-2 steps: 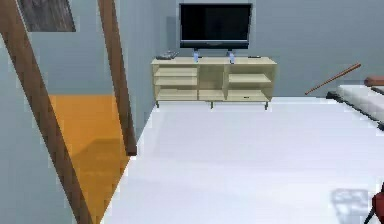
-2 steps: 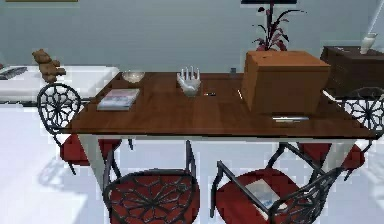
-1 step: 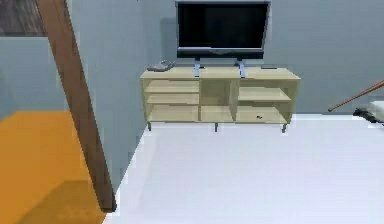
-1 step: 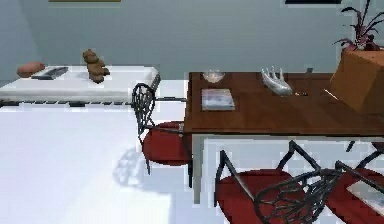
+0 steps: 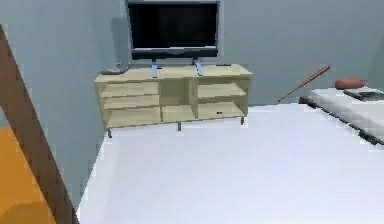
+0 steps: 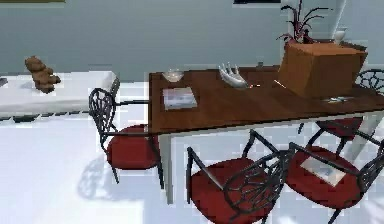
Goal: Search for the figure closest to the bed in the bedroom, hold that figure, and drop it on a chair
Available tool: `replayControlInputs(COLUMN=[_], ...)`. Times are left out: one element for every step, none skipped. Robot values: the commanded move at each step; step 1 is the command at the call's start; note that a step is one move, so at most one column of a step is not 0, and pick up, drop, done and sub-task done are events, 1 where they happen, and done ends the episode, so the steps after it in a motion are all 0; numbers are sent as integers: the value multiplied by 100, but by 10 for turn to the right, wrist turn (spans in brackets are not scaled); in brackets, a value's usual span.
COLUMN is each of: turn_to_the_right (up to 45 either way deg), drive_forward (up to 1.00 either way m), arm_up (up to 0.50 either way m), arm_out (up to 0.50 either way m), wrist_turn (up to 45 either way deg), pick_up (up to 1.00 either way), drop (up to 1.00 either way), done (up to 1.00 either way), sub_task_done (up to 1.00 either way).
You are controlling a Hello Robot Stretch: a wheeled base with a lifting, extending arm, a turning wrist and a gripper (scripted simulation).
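early, search stage — a brown figure sits on the bed; grasp and chair drop not yet done — cannot tell the state of the fingers.

A dark wooden table carries a cardboard box at its right end and a book and small bowl at its left end, with red-cushioned chairs around it and, left of it, a bed bearing a brown figure.

Bare floor runs ahead to the TV stand; chairs ring the table.
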Motion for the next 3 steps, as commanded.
replayControlInputs(turn_to_the_right=[0, 0, -450], drive_forward=[100, 70, 0], arm_up=[0, 0, 0], arm_out=[0, 0, 0], wrist_turn=[0, 0, 0], pick_up=[0, 0, 0], drop=[0, 0, 0], done=[0, 0, 0], sub_task_done=[0, 0, 0])
